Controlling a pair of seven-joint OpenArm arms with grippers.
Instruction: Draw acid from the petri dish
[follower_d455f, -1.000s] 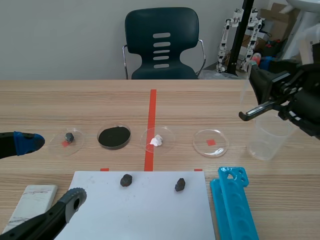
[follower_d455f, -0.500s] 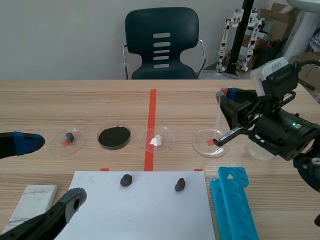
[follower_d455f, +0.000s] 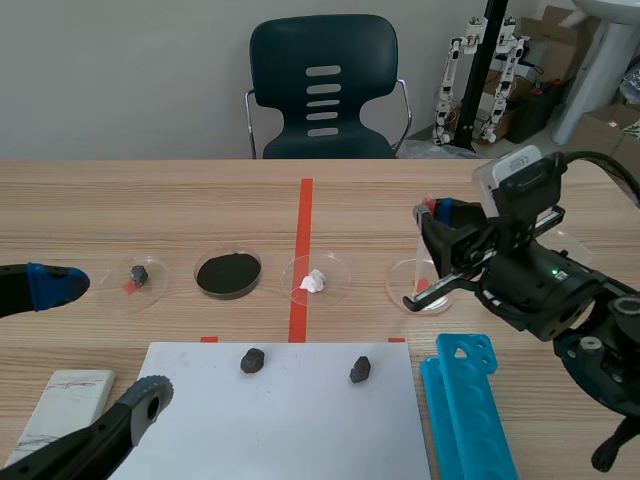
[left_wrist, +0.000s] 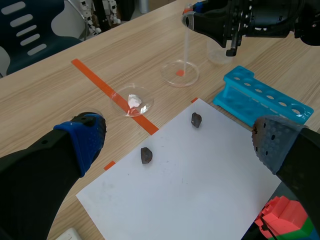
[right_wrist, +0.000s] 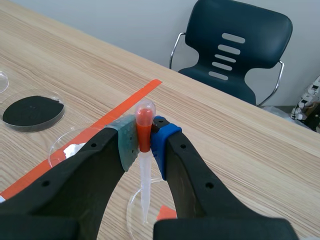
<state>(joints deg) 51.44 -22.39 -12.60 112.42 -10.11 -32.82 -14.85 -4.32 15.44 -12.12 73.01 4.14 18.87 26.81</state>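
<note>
Your right gripper (right_wrist: 145, 140) is clamped on the red-bulbed pipette (right_wrist: 144, 182), its tip hanging over the petri dish (left_wrist: 171, 76) directly below, so pickup and positioning look done and the draw itself remains, while your left gripper (left_wrist: 178, 137) rests with fingers apart.

The wooden table (follower_d455f: 150, 210) carries four petri dishes in a row: stone dish (follower_d455f: 155, 290), powder dish (follower_d455f: 198, 272), white-lump dish (follower_d455f: 335, 270) on the tape line, and clear dish (left_wrist: 170, 75) over a tape square. Nearer the robot lie a white sheet (follower_d455f: 300, 420), a blue tube rack (follower_d455f: 470, 410) just beside it, and a pale block (follower_d455f: 60, 405).
</note>
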